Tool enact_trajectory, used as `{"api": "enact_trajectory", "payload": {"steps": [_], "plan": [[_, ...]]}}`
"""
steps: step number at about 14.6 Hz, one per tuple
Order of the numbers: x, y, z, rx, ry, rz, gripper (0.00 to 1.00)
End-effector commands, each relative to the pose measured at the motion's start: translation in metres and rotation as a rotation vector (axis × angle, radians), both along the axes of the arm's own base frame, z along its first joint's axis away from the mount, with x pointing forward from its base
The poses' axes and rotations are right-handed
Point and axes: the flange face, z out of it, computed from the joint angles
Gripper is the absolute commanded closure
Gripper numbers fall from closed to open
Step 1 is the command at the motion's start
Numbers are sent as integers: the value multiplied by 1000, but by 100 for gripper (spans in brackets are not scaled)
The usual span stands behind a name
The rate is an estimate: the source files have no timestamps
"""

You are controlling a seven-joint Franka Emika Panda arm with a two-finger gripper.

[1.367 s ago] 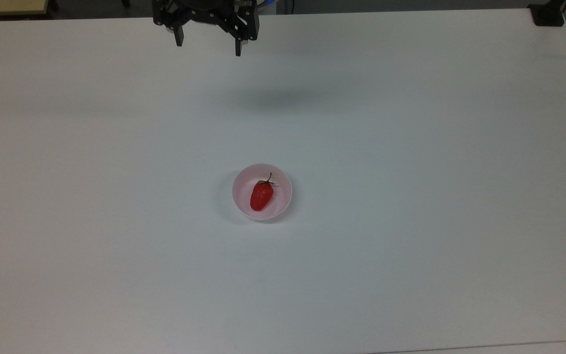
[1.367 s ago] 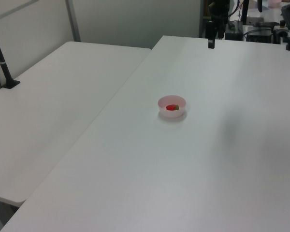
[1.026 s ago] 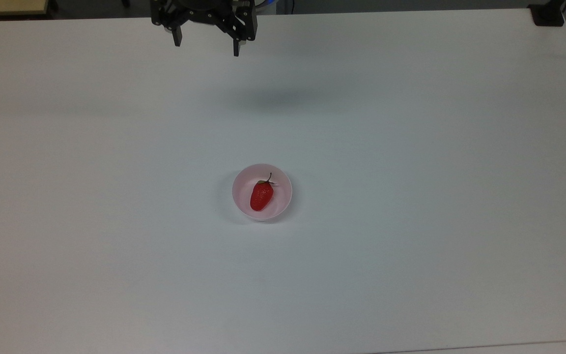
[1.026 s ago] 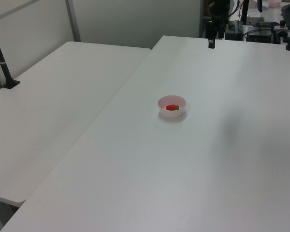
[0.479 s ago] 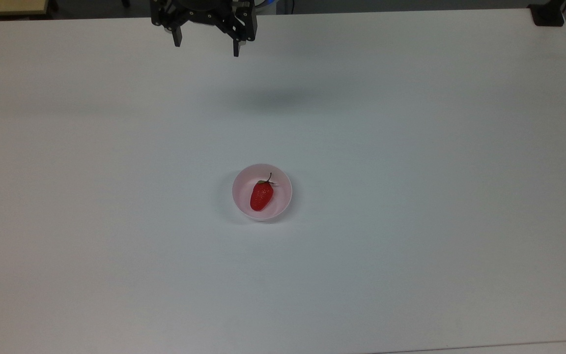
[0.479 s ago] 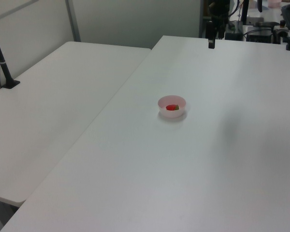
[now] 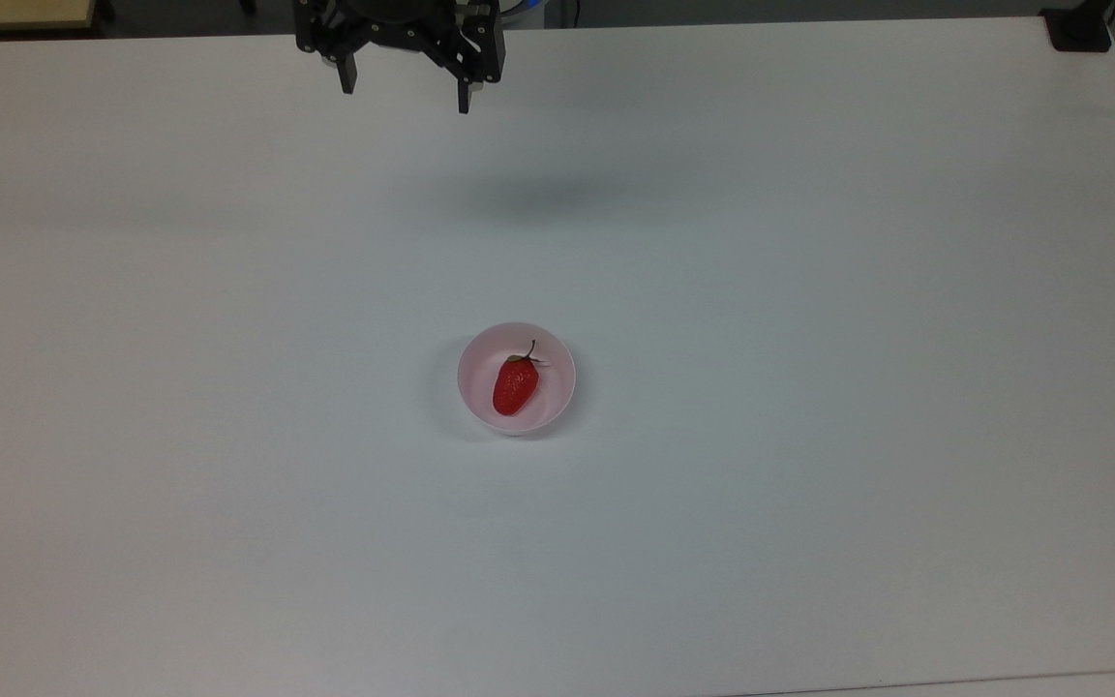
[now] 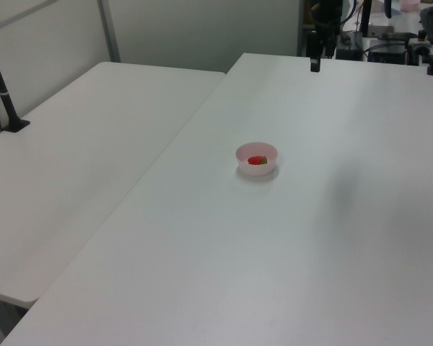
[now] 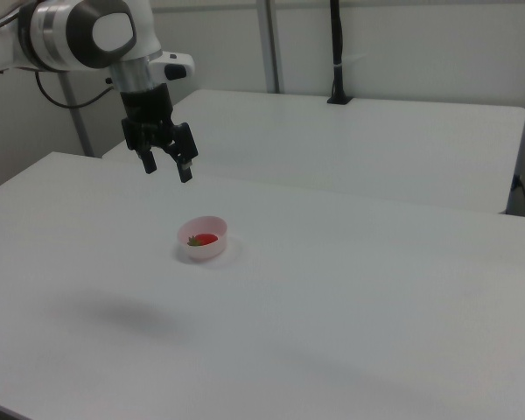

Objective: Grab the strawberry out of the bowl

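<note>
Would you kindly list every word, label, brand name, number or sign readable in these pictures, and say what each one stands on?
There is no readable text in any view.
The small pale pink plastic bowl: plain walls, no label.
The glossy red strawberry: no marking.
The black two-finger gripper: no legible brand or number.
The white table: no print or sign.

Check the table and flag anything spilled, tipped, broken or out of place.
Nothing stands out. The bowl sits upright on the white table with the strawberry lying whole inside it. The gripper hangs open above the table's far edge in the top view, well apart from the bowl.
</note>
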Motion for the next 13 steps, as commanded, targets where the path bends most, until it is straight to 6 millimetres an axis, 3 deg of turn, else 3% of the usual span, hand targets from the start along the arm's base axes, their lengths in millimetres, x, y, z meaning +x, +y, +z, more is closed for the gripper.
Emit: {"api": "enact_trajectory", "payload": {"steps": [1,10,13], "plan": [[12,2,-8,15,-7,10,0],[43,5,-32,20,-66,-30,0],[58,8,-58,22,-68,-28,0]]}}
